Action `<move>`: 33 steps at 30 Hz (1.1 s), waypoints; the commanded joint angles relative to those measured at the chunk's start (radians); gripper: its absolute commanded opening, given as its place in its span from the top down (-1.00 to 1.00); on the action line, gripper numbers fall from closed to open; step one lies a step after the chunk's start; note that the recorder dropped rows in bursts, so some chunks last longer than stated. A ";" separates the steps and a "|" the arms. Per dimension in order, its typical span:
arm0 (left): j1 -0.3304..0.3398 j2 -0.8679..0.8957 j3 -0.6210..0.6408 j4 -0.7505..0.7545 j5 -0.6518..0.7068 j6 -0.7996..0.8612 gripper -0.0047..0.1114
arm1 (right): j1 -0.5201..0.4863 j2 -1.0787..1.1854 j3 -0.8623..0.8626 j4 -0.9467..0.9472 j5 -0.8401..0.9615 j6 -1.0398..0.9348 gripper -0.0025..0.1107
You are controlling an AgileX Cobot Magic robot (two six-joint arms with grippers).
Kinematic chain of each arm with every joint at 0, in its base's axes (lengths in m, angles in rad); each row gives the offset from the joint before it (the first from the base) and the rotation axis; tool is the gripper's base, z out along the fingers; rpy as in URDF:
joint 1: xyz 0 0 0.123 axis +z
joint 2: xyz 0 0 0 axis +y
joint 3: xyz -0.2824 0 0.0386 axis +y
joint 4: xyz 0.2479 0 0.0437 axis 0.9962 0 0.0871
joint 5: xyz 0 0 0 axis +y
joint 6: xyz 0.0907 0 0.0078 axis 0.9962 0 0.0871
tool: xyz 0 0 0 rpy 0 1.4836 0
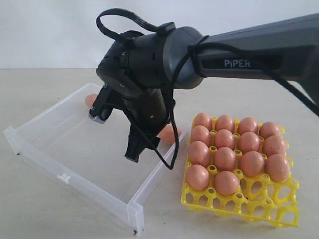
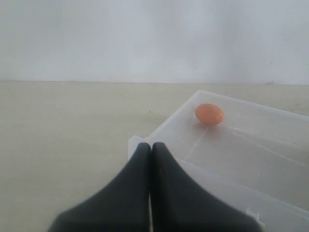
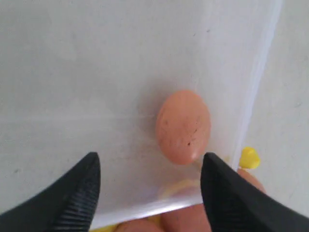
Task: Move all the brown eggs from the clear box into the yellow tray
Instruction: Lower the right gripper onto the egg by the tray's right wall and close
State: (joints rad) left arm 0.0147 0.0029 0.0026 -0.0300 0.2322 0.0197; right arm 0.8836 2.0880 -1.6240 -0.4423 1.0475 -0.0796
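**Brown egg (image 3: 183, 126) ahead of spread fingers (image 3: 72, 193)**

Right gripper (image 3: 150, 163) hangs over the clear box (image 3: 96, 72), fingers wide apart. The brown egg lies just ahead of the gap between them, hard by the box wall. Left gripper (image 2: 151, 147), fingers pressed together, is held well back from the box, a second egg (image 2: 209, 113) well beyond its tips. Fourteen eggs (image 1: 225, 158) sit in the yellow tray (image 1: 286, 211).

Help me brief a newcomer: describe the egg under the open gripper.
Find the clear box. Inside, the target egg lies by the wall next to the yellow tray, below the right gripper; the only other egg there sits in the far corner.
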 commanded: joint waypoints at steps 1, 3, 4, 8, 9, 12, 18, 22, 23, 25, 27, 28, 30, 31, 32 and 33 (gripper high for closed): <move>-0.004 -0.003 -0.003 -0.005 0.000 0.001 0.99 | -0.006 0.023 -0.005 -0.065 -0.053 0.096 0.01; -0.004 -0.003 -0.003 -0.005 0.000 0.001 0.99 | -0.006 0.039 -0.005 -0.061 -0.041 0.099 0.06; -0.004 -0.003 -0.003 -0.005 0.000 0.001 0.99 | -0.006 0.048 -0.005 -0.061 -0.039 0.099 0.05; -0.004 -0.003 -0.003 -0.005 0.000 0.001 0.99 | -0.006 0.074 -0.005 -0.066 -0.062 0.099 0.05; -0.004 -0.003 -0.003 -0.005 0.000 0.001 0.99 | -0.006 0.076 -0.005 -0.066 -0.076 0.101 0.05; -0.004 -0.003 -0.003 -0.005 0.000 0.001 0.99 | -0.006 0.090 -0.005 -0.087 -0.085 0.113 0.05; -0.004 -0.003 -0.003 -0.005 0.000 0.001 0.99 | -0.006 0.116 -0.005 -0.158 -0.080 0.115 0.02; -0.004 -0.003 -0.003 -0.005 0.000 0.001 0.99 | -0.006 0.130 -0.005 -0.201 -0.088 0.142 -0.24; -0.004 -0.003 -0.003 -0.005 0.000 0.001 0.99 | -0.006 0.135 -0.005 -0.210 -0.088 0.142 -0.30; -0.004 -0.003 -0.003 -0.005 0.000 0.001 0.99 | -0.006 0.139 -0.005 -0.217 -0.086 0.147 -0.34; -0.004 -0.003 -0.003 -0.005 0.000 0.001 0.99 | -0.006 0.141 -0.005 -0.217 -0.088 0.149 -0.33; -0.004 -0.003 -0.003 -0.005 0.000 0.001 0.99 | -0.006 0.143 -0.005 -0.217 -0.091 0.149 -0.33; -0.004 -0.003 -0.003 -0.005 0.000 0.001 0.99 | -0.006 0.145 -0.005 -0.215 -0.098 0.158 -0.33; -0.004 -0.003 -0.003 -0.005 0.000 0.001 0.99 | -0.006 0.146 -0.005 -0.215 -0.100 0.163 -0.33; -0.004 -0.003 -0.003 -0.005 0.000 0.001 0.99 | -0.006 0.149 -0.005 -0.215 -0.100 0.172 -0.33; -0.004 -0.003 -0.003 -0.005 0.000 0.001 0.99 | -0.006 0.153 -0.005 -0.217 -0.100 0.180 -0.33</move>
State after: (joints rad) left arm 0.0147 0.0029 0.0026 -0.0300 0.2322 0.0197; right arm 0.8836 2.2349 -1.6240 -0.6480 0.9496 0.0793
